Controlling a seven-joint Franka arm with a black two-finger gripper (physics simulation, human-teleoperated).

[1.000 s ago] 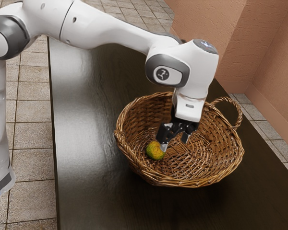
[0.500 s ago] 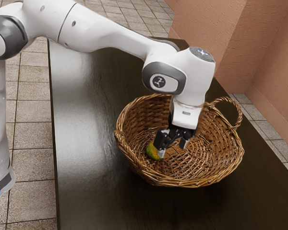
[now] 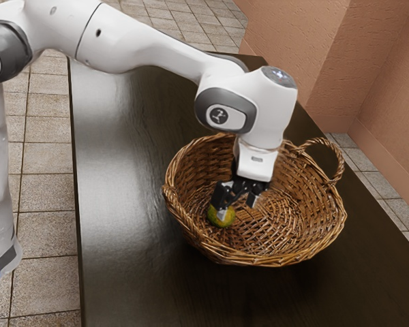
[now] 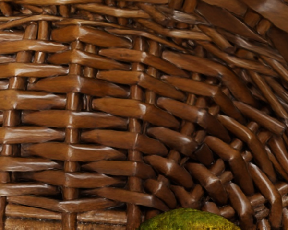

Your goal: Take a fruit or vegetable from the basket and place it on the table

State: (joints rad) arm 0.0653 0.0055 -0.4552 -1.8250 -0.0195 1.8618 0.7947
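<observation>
My gripper [image 3: 236,208] is down inside the wicker basket [image 3: 307,235], open, its two fingers spread apart. One finger stands in front of the green-yellow fruit [image 3: 220,217], overlapping it in the exterior view; whether they touch I cannot tell. The other finger is off toward the exterior view's right, over bare wicker. The fruit rests low in the basket, near the wall on the exterior view's left. In the wrist view, the top of the fruit [image 4: 189,220] shows at the lower edge, in front of the woven basket wall [image 4: 103,105].
The basket stands on a dark table [image 3: 133,262], its rim rising around my hand. A looped handle [image 3: 334,157] sticks up at the rim toward the exterior view's right. Pinkish walls [image 3: 341,61] stand beyond the table.
My hand has moved toward the exterior view's left and lower into the basket, bringing the fingers closer to the fruit. The fruit and basket have stayed in place.
</observation>
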